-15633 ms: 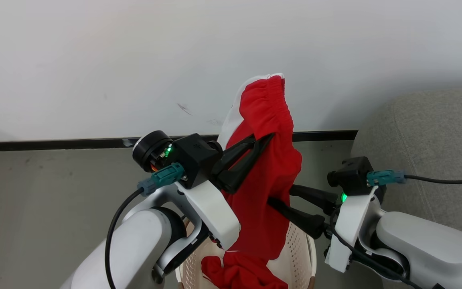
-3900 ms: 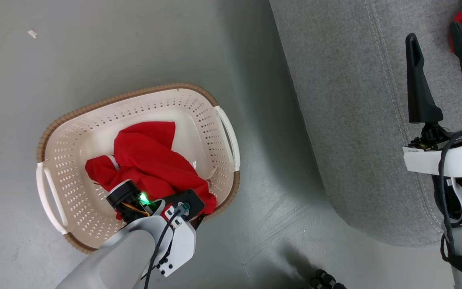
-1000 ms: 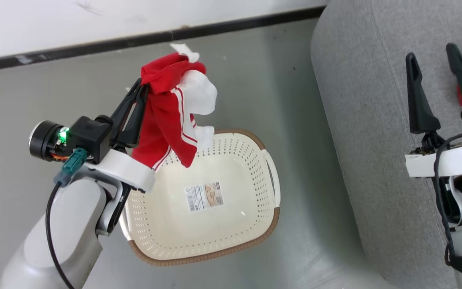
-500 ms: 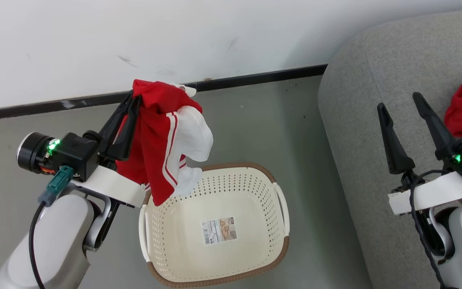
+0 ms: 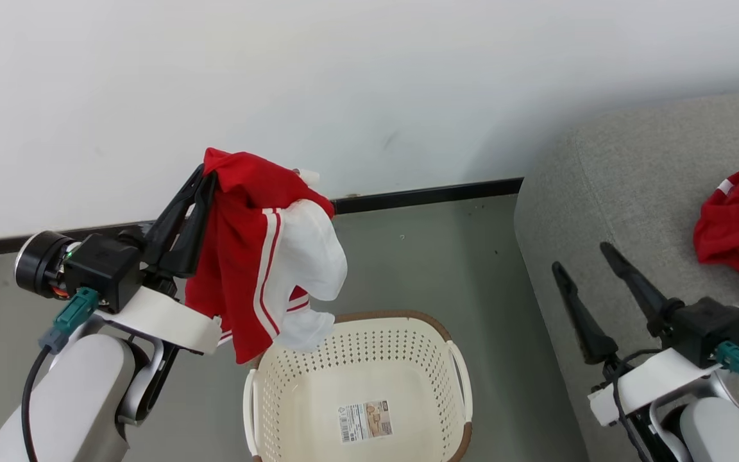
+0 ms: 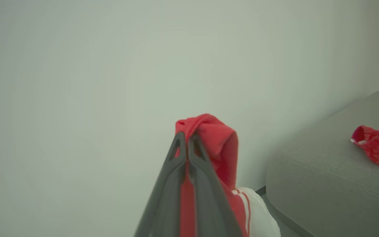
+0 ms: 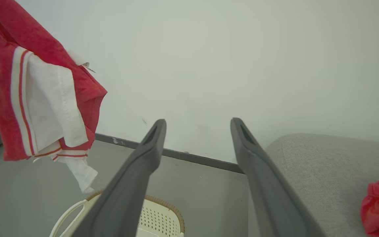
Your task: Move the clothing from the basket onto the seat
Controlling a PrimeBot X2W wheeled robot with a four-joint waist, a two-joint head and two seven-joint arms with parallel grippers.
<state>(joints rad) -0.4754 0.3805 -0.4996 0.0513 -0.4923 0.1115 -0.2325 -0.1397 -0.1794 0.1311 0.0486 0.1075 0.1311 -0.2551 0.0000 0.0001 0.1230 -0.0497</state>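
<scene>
My left gripper is shut on a red garment with white panels and stripes, which hangs in the air above the basket's left rim. In the left wrist view the pinched red fabric bunches over the closed fingertips. The cream basket stands on the floor below with a paper label on its bottom. My right gripper is open above the grey seat, holding nothing. A second red garment lies crumpled on the seat. The right wrist view shows the hanging garment at upper left.
A white wall with a dark baseboard runs behind the basket. Grey floor lies between the basket and the seat's rounded front edge.
The head camera has tilted up, so the wall now takes up more of the picture. My left gripper keeps its hold on the garment, held slightly lower. The right gripper stays open.
</scene>
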